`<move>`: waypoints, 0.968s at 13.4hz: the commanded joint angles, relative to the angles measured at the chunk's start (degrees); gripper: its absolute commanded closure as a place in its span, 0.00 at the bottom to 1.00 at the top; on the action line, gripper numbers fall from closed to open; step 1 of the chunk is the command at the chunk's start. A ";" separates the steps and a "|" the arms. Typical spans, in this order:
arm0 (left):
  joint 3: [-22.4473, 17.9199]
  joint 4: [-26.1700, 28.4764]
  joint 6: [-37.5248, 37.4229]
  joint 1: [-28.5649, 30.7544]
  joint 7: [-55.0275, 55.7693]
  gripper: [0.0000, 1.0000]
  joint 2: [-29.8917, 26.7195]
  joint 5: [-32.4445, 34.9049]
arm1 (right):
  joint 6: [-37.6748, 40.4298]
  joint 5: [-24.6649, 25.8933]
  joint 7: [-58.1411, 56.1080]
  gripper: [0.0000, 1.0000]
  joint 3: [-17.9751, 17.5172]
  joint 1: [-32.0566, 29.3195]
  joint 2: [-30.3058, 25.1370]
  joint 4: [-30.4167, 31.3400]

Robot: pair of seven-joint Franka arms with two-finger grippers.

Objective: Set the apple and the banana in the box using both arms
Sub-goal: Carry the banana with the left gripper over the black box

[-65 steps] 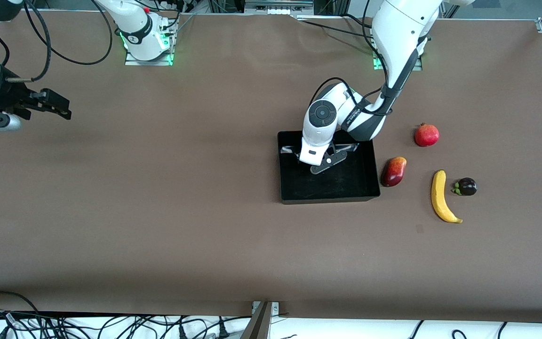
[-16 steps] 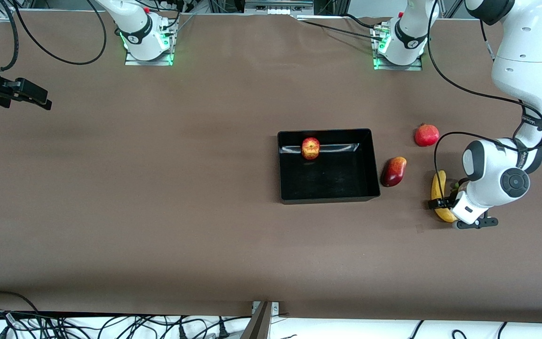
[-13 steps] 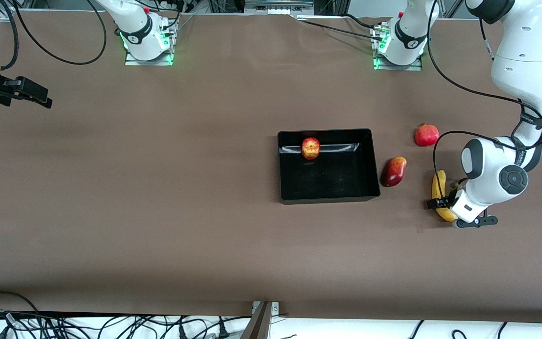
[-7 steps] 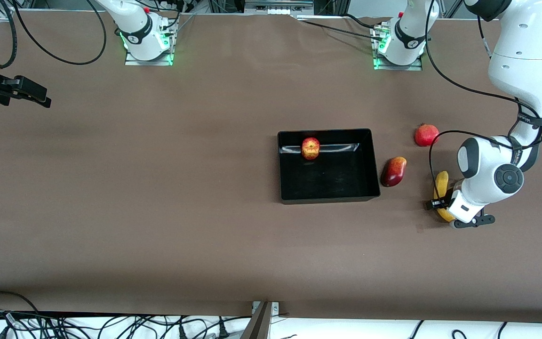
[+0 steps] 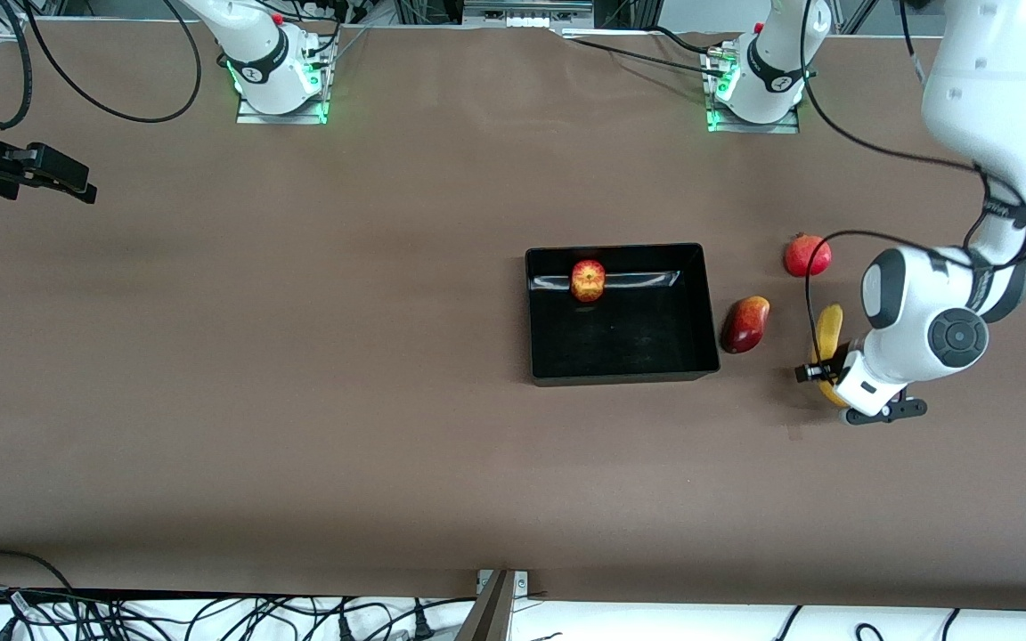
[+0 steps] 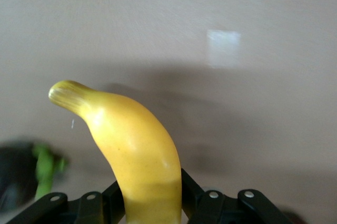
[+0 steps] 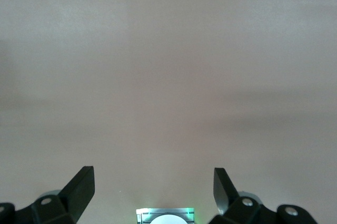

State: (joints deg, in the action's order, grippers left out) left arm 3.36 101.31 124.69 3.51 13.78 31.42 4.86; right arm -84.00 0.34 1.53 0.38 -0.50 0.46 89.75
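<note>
Gripping banana [image 6: 138, 155] — left gripper [image 6: 150, 203] clamped, wrist-only detail; right gripper [image 7: 152, 187] waits, fingers spread, empty.

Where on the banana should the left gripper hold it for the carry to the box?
Across its thick part near one end, from above, as the left gripper has it now: fingers shut on the banana, whose free length sticks out past them. The narrow width fits between the fingers. The apple already sits in the box.

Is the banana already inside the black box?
No, the banana is outside the box, toward the left arm's end of the table, clamped in the left pincer; only the apple lies in the box.
</note>
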 commanded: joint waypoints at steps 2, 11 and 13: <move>0.77 2.32 -10.85 -7.26 15.35 1.00 -11.19 -0.99 | 1.21 -0.78 0.40 0.00 -0.03 -0.02 -0.19 -0.98; 5.33 13.56 2.20 -15.55 33.92 1.00 -18.77 -3.89 | 1.21 -0.78 0.40 0.00 0.06 -0.02 -0.19 -0.98; 6.83 13.83 5.73 -16.16 37.71 1.00 -16.93 -3.89 | 1.21 -0.78 0.23 0.00 0.14 -0.02 -0.19 -0.98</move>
State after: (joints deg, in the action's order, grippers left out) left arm 9.33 113.44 127.17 -11.79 48.13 14.73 1.90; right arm -83.97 0.34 1.54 0.38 -0.50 0.46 89.65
